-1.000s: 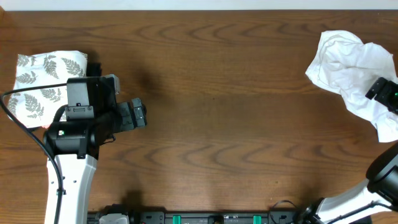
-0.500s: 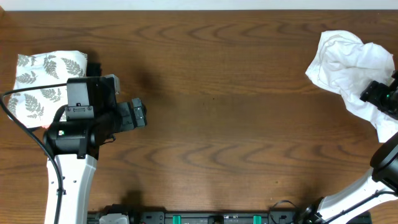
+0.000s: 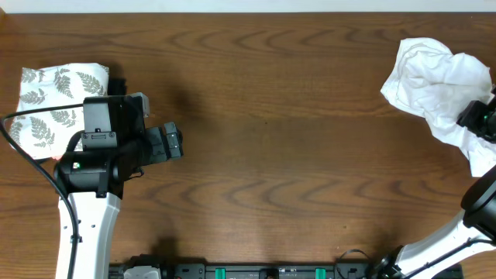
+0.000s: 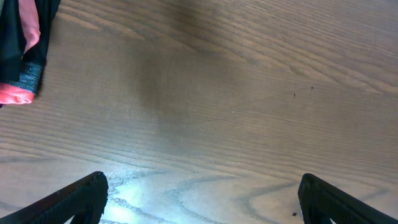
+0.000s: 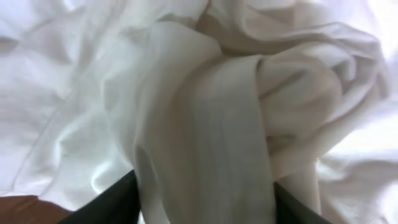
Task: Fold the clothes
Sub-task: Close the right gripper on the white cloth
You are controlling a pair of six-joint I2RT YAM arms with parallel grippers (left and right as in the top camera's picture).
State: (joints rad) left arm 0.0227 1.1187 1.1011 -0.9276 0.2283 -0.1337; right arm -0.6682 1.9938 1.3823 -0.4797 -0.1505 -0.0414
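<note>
Two jaws of the right gripper (image 5: 204, 199) straddle a fat ridge of the crumpled T-shirt (image 3: 431, 76), grip unclear; I'd pinch fewer layers, while the left gripper (image 4: 202, 196) idles, jaws spread

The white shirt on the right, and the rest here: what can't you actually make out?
- White shirt: crumpled, cut off by the overhead's right edge; sleeves and any print lost in folds.
- Right gripper: right wrist view shows only finger corners beside bunched cloth; clamped or not, unclear.
- Dark-and-pink garment: cut off at the left wrist view's corner.
- Fern cloth: partly covered by the left arm overhead.
</note>
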